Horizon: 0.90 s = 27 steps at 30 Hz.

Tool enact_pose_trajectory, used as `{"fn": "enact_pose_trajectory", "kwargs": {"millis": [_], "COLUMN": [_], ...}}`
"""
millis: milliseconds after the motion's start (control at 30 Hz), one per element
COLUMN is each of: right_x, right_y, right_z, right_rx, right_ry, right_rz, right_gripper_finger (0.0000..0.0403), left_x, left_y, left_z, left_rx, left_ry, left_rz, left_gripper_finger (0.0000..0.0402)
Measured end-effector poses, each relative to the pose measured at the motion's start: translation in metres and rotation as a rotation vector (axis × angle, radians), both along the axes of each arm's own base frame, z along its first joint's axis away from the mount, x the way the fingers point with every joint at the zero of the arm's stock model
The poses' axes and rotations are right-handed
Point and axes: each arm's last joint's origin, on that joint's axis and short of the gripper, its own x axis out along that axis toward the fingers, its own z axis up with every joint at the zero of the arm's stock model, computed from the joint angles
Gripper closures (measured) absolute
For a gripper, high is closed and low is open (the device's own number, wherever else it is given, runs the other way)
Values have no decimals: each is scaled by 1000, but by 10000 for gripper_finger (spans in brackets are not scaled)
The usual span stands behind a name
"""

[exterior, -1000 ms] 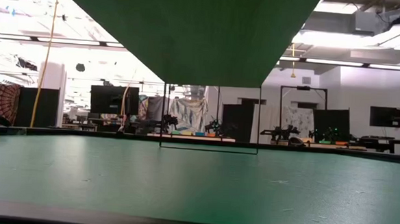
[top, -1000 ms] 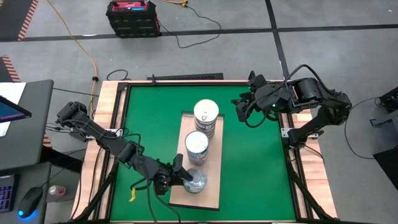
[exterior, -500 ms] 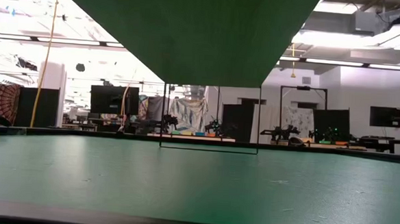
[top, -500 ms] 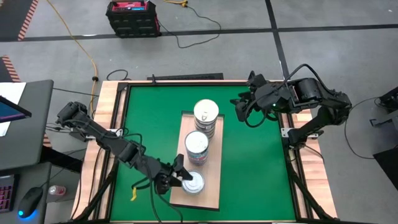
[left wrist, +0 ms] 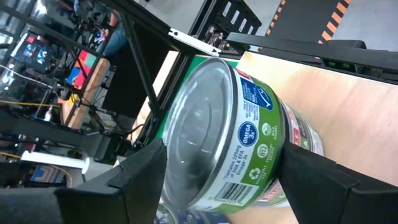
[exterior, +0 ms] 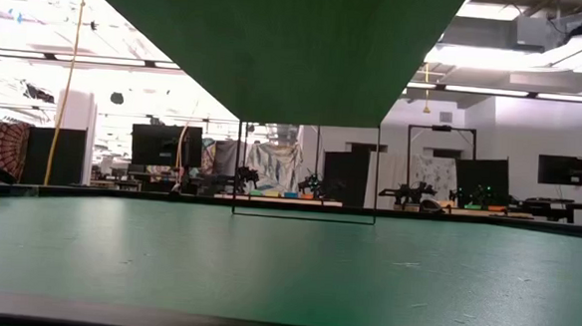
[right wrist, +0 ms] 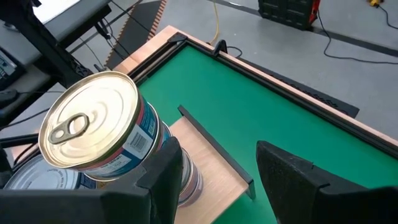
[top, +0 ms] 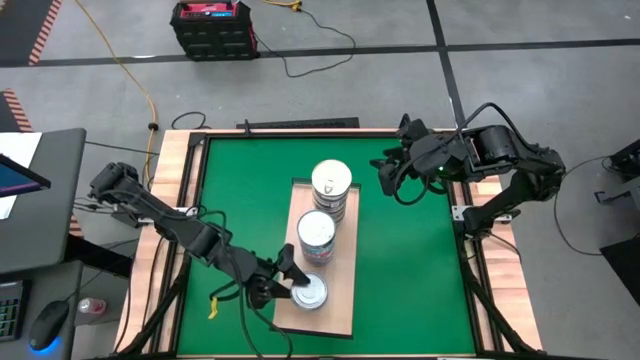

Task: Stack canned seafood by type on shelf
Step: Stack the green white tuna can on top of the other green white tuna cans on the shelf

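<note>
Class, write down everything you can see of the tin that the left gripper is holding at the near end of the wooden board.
The tin is short and round, of silvery metal, with a plain ridged lid and a green label bearing small blue and white badges. The left gripper has a dark finger on each side of it. It sits on top of another tin at the near end of the pale wooden board, third in a row with two taller stacks. The wrist view shows it tilted; whether it sits level cannot be told.

Even overhead light, soft shadows. Ceiling lamps (exterior: 37, 55) blow out the low view. The near can (left wrist: 230, 137) blurs slightly, its lid glinting.
</note>
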Motion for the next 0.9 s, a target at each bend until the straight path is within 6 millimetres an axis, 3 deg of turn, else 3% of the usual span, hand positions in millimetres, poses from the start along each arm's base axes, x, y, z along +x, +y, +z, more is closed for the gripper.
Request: {"fn": "enact_pose_trajectory", "kwargs": {"millis": [900], "right_x": [1], "right_y": [-1], "right_z": [2], "right_rx": [-49], "right_ry": [-11], "right_rz": [-3], "right_gripper_finger": [175], "left_x": [-1], "left_y": [4], "left_z": [9], "left_rx": [18], "left_ry": [74], "left_rz": [-24], "left_gripper_finger": [121]}}
